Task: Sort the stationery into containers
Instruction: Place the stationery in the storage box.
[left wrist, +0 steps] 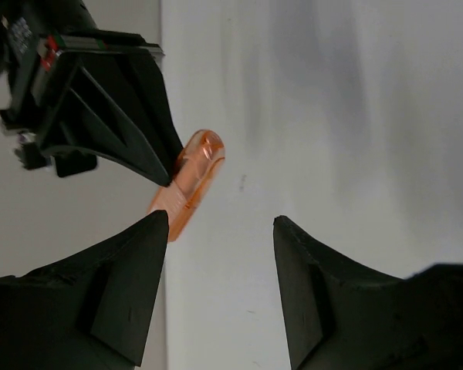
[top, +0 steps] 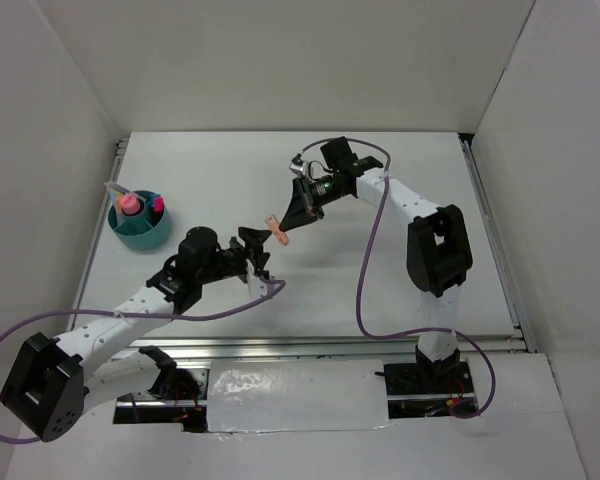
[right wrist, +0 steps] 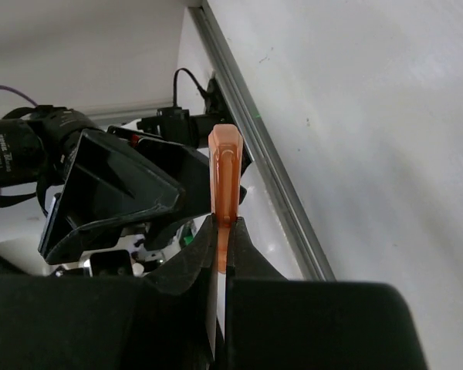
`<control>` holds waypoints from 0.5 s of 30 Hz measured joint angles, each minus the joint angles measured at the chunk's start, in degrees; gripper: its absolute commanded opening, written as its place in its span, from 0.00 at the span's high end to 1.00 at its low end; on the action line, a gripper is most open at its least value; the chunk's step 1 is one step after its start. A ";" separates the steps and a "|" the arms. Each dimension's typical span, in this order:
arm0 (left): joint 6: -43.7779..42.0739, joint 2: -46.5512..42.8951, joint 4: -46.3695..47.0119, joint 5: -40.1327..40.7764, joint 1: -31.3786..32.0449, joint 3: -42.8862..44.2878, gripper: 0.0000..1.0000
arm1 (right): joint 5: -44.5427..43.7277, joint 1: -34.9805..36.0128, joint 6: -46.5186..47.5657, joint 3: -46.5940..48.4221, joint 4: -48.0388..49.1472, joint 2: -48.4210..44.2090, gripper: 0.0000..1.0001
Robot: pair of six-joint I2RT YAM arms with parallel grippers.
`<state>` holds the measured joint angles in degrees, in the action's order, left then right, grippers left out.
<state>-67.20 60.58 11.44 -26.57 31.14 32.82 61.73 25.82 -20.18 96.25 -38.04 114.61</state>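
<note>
Above the middle of the table, my right gripper is shut on a translucent orange marker. In the right wrist view the marker sticks up from between the closed jaws of that gripper. My left gripper is open just left of the marker's free end. In the left wrist view the marker lies beside the left fingertip, outside the gap of this gripper. A round teal tub at the far left holds a pink-capped tube and other pens.
White enclosure walls surround the table on three sides. A metal rail runs along the near edge, and another runs along the right edge. Purple cables loop from both arms.
</note>
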 measured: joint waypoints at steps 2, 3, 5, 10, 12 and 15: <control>-1.79 0.48 4.13 1.05 1.05 -1.33 0.31 | 0.87 0.02 -0.22 -0.72 0.00 0.00 1.00; -2.60 0.96 6.43 1.51 1.55 -1.79 0.31 | 1.20 0.02 -0.37 -0.94 -0.02 0.00 1.00; -3.82 2.10 9.97 2.34 2.38 -2.25 0.32 | 2.25 0.02 -0.52 -1.07 0.00 0.00 1.00; -6.29 4.76 15.17 2.93 3.78 -2.25 0.36 | 4.07 0.00 -0.79 -1.07 0.31 0.00 1.00; -6.99 5.62 16.31 2.95 4.11 -2.25 0.38 | 4.42 0.00 -0.79 -1.07 0.35 0.00 1.00; -8.13 6.21 17.22 2.84 4.55 -2.25 0.46 | 5.18 -0.22 -0.83 -1.16 0.37 0.00 1.00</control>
<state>-75.33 66.78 28.67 -23.73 35.68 30.57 66.92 25.61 -21.02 95.09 -37.67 114.61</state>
